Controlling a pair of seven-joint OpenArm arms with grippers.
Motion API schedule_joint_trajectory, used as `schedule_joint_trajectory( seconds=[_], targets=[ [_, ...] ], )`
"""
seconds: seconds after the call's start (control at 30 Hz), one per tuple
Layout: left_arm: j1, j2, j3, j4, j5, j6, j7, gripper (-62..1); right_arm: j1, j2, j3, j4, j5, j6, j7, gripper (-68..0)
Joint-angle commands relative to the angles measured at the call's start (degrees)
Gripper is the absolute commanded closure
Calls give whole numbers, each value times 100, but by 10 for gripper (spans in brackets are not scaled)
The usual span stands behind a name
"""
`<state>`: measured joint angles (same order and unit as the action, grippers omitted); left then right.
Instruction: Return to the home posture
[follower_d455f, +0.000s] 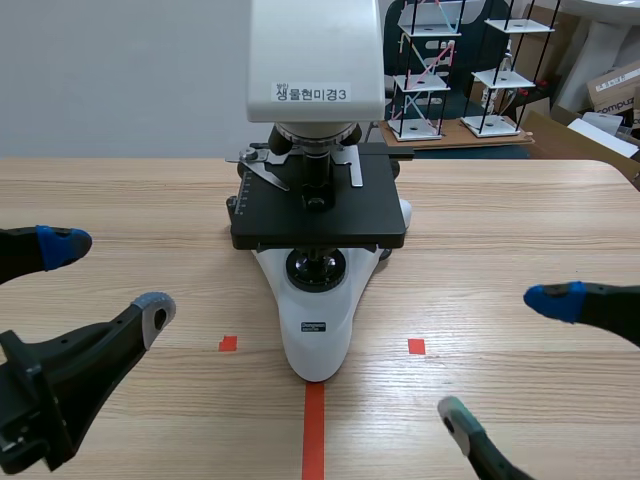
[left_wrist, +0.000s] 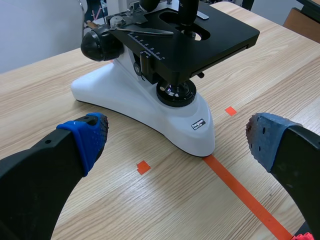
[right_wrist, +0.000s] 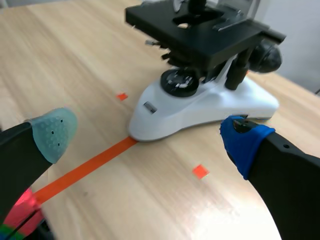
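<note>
I am holding my left hand (follower_d455f: 108, 280) and right hand (follower_d455f: 505, 358) wide open and empty, low over the table (follower_d455f: 520, 215), one on each side of the microscope (follower_d455f: 318, 300), and I am thinking a careless swing inward could bump it.

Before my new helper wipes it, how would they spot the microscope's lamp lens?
Find the white microscope at the centre. Under its black stage, on the white base, sits the lamp lens. It alone is a round black ring facing up.
</note>
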<state>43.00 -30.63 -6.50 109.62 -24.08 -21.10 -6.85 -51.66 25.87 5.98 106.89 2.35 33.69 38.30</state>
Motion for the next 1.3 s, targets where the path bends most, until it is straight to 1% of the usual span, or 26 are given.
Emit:
schedule_joint_trajectory(
  seconds=[0.0,0.1,0.27,1.27],
  targets=[
    [-2,13,-37,63,-33,-7,-61,-581,-107,-22,127,219,103,2,63,-636],
    [-2,13,-37,63,-33,-7,-61,-581,-326,-138,299,393,98,87,63,-637],
    [0,13,-37,63,-33,-7,-59,-581,-343,-269,466,435,85,87,66,-637],
    [0,13,-37,63,-33,-7,-59,-581,-341,-269,463,446,85,83,66,-636]
  ],
)
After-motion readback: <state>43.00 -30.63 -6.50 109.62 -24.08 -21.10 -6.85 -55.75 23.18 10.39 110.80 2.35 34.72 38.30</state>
